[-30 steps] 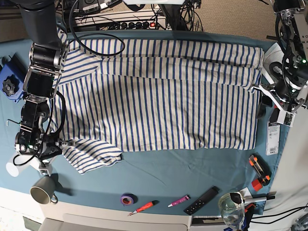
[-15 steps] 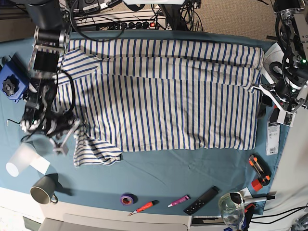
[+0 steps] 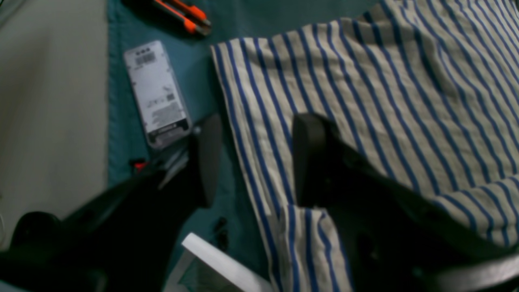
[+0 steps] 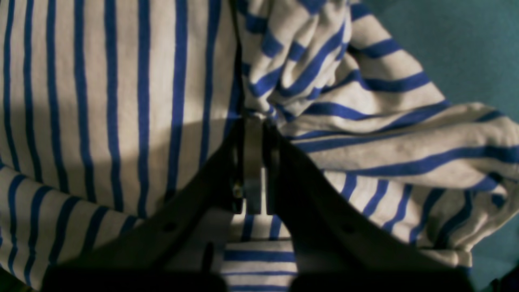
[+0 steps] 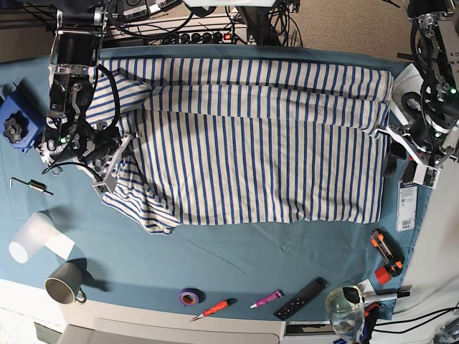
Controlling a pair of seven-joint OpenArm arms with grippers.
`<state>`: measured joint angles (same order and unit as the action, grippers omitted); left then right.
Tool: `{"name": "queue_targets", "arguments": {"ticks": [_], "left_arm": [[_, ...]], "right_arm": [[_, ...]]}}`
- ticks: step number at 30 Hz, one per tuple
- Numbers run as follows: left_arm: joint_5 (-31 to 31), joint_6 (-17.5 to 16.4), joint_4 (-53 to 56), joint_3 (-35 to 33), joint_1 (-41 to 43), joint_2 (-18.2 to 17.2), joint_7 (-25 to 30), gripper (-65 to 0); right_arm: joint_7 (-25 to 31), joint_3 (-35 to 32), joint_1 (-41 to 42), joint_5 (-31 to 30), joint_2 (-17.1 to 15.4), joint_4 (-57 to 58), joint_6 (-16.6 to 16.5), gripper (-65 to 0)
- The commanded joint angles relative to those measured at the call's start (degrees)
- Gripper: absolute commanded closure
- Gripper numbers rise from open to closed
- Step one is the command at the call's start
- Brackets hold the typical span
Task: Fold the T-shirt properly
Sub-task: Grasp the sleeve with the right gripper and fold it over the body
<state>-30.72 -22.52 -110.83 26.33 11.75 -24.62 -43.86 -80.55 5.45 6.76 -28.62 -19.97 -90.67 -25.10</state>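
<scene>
The right hand (image 4: pixel 254 121) pinches a bunched sleeve of the T-shirt (image 5: pixel 258 143), spread across the desk (image 5: pixel 237 258); the thin pinch could slip (sleeve dropping crooked). The left hand (image 3: pixel 251 158) gapes empty beside the hem.

**Striped T-shirt spread flat, one sleeve bunched**

The T-shirt (image 5: pixel 258 143), white with thin blue stripes, lies spread across the teal desk (image 5: pixel 251 258), its far long edge folded over onto the body. At the base view's left, one short sleeve (image 5: pixel 140 204) is gathered into crumpled folds, lifted and drawn in over the body's edge.
</scene>
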Motion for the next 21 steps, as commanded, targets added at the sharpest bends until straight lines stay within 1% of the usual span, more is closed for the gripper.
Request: {"name": "queue_targets", "arguments": {"ticks": [1,4,5,6,8,10,12,14,15,17,21], "left_arm": [[-0.61,0.15,-0.92,0.42,-0.46,-0.92,1.42,-29.2],[-0.61,0.15,-0.92,0.42,-0.46,-0.92,1.42,-29.2],[-0.63,0.17,-0.92,0.42,-0.46,-0.92,1.42,-29.2],[-0.63,0.15,-0.92,0.42,-0.46,-0.92,1.42,-29.2],[-0.61,0.17,-0.92,0.44,-0.46,-0.92,1.42,-29.2],[-0.61,0.15,-0.92,0.42,-0.46,-0.92,1.42,-29.2],[-0.61,0.15,-0.92,0.42,-0.46,-0.92,1.4,-29.2],[-0.59,0.17,-0.92,0.42,-0.44,-0.92,1.22,-29.2],[-0.59,0.17,-0.92,0.42,-0.44,-0.92,1.2,-29.2],[-0.61,0.17,-0.92,0.42,-0.46,-0.92,1.25,-29.2],[-0.63,0.15,-0.92,0.42,-0.48,-0.44,1.46,-29.2]], "right_arm": [[0.55,0.26,1.03,-0.5,-0.83,-0.98,0.04,-3.2],[0.55,0.26,1.05,-0.5,-0.83,-0.98,0.04,-19.3],[0.55,0.28,1.14,-0.48,-0.83,-1.01,0.07,-23.0],[0.55,0.28,1.2,-0.48,-0.83,-1.01,0.09,-24.8],[0.55,0.28,1.53,-0.59,-0.83,-1.66,0.28,-24.8],[0.55,0.5,1.68,-2.19,-0.83,-3.61,0.31,-24.8],[0.55,1.75,1.64,-4.98,-0.81,-6.67,0.22,-24.8],[0.55,4.04,1.66,-5.42,-0.79,-9.18,0.07,-24.8],[1.22,5.51,1.66,-5.29,-0.79,-9.77,0.07,-24.8],[4.87,9.07,1.84,-3.78,-0.52,-9.73,0.52,-24.8],[12.13,16.92,1.88,1.77,0.85,-7.52,7.02,-24.8]]}}
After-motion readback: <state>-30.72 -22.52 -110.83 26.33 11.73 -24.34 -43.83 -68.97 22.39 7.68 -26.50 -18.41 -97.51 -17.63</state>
